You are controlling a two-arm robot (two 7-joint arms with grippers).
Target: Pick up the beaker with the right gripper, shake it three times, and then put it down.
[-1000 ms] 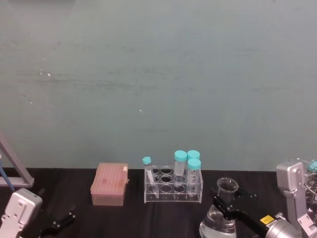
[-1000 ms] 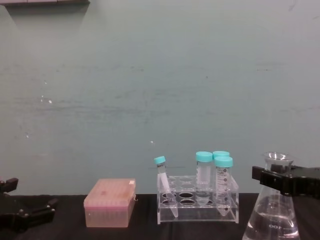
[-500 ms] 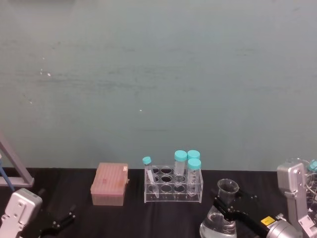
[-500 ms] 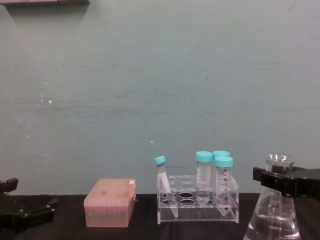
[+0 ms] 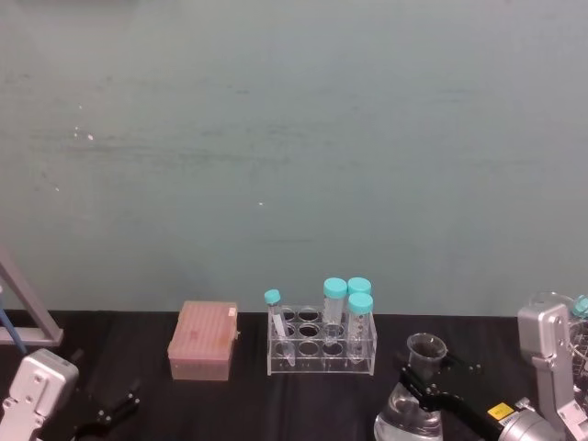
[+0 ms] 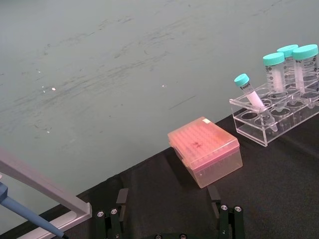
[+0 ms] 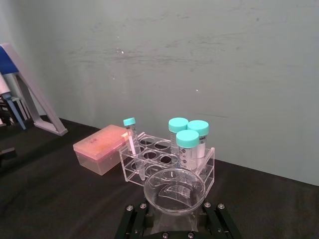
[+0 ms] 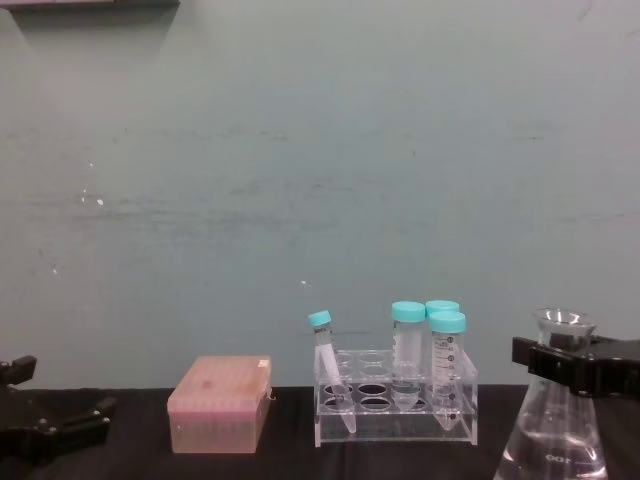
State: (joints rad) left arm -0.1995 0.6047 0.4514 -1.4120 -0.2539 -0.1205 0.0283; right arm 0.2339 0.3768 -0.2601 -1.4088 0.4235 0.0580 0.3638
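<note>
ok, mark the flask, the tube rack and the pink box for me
flask [image 8: 556, 440], chest view, glass body below the neck
tube rack [image 5: 321, 358], head view, clear front wall
pink box [image 6: 202, 144], left wrist view, lid top

box [image 5: 202, 341] left of rack [image 5: 322, 347] | beaker [image 5: 415, 406] right, nearer

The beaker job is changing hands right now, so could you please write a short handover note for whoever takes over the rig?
Right gripper: shut on the neck of the beaker, at the table's right end, right of the tube rack.
Left gripper: parked low at the far left, fingers open, holding nothing.
Beaker: upright, clear liquid in its base; whether the base touches the table cannot be seen.
Done: the grasp.
Left: whatever shakes remain (the count cannot be read here), then set the beaker down and release.
</note>
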